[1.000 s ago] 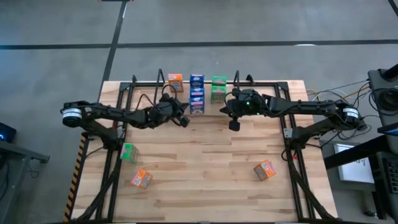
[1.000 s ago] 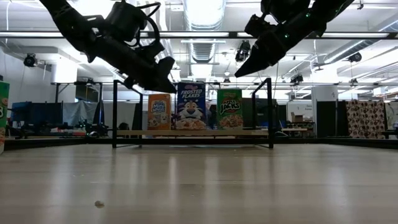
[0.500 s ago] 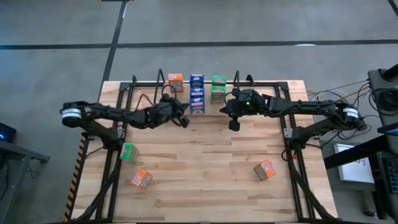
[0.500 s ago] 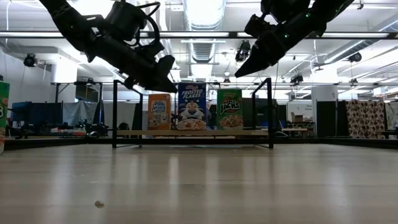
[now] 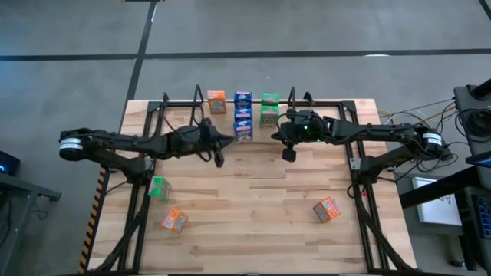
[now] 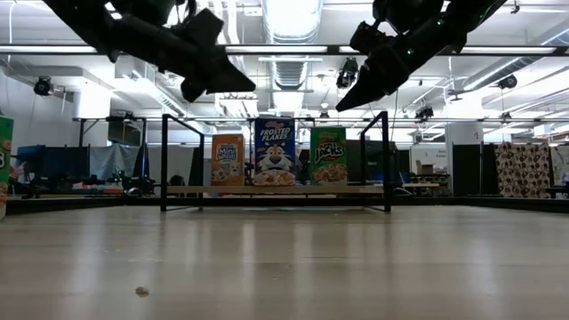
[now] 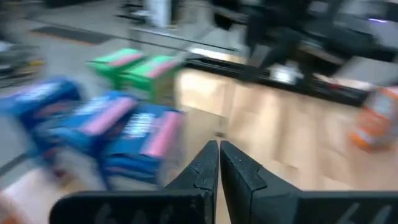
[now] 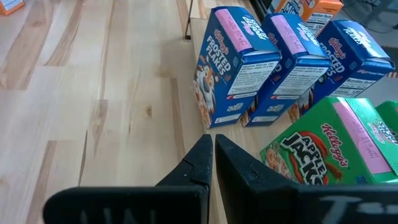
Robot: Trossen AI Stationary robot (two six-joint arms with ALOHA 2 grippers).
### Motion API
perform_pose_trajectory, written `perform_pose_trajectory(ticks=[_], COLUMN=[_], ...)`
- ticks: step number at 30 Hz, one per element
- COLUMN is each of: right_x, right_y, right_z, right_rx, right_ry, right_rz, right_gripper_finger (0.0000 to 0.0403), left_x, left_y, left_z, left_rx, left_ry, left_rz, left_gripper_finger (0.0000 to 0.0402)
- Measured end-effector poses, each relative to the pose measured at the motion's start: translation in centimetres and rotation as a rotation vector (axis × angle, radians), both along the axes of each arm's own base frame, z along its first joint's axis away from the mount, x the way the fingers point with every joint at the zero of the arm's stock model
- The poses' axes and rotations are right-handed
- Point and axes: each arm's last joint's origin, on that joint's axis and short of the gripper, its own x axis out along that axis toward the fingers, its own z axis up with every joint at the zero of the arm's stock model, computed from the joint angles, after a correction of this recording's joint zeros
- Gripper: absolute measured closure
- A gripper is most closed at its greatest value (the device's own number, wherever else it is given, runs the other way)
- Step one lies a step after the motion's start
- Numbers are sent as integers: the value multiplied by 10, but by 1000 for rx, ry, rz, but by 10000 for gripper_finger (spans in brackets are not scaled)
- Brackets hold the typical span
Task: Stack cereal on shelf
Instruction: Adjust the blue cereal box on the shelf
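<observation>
Boxes already fill much of the shelf: three blue cereal boxes run in a row down its middle, two green ones sit just to one side, and one orange box stands on the other side at the back. Six of nine look placed, so about a third of the job remains. Left out on the counter are a green box and an orange box near the left edge, well apart from a second orange box toward the right front.

The left gripper hangs above the counter just in front of the blue row, its fingers pressed together and holding nothing. The right gripper hovers near the green pair, also closed narrow and empty, as its wrist view shows with the fingers meeting over bare wood.

From table height only the front box of each row can be seen, so depth is hidden there; the loose boxes do not appear in that view except a green sliver at the left edge. The left wrist view is smeared, and labels there cannot be read. Whether the orange box on the shelf sits squarely is hard to judge from above.
</observation>
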Motion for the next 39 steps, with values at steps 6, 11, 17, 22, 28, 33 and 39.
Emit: perform_pose_trajectory(ticks=[6,11,17,22,28,33,39], right_x=[0,0,0,0,0,0,0], right_y=[0,0,0,0,0,0,0], right_z=[0,0,0,0,0,0,0], right_rx=[-1,-1,-1,-2,-1,0,-1], right_ry=[0,0,0,1,0,1,2], right_rz=[0,0,1,2,0,0,1], right_gripper_finger=[394,394,394,394,394,394,394], left_x=[10,18,21,27,38,41,39], left_y=[-6,-2,2,5,9,10,12], left_z=[-16,-36,-44,-38,-35,-36,-37], left_rx=[12,30,68,104,125,146,172], left_ry=[77,159,193,186,210,236,264], left_rz=[-143,-30,82,116,120,142,201], left_gripper_finger=[401,401,401,401,401,401,401])
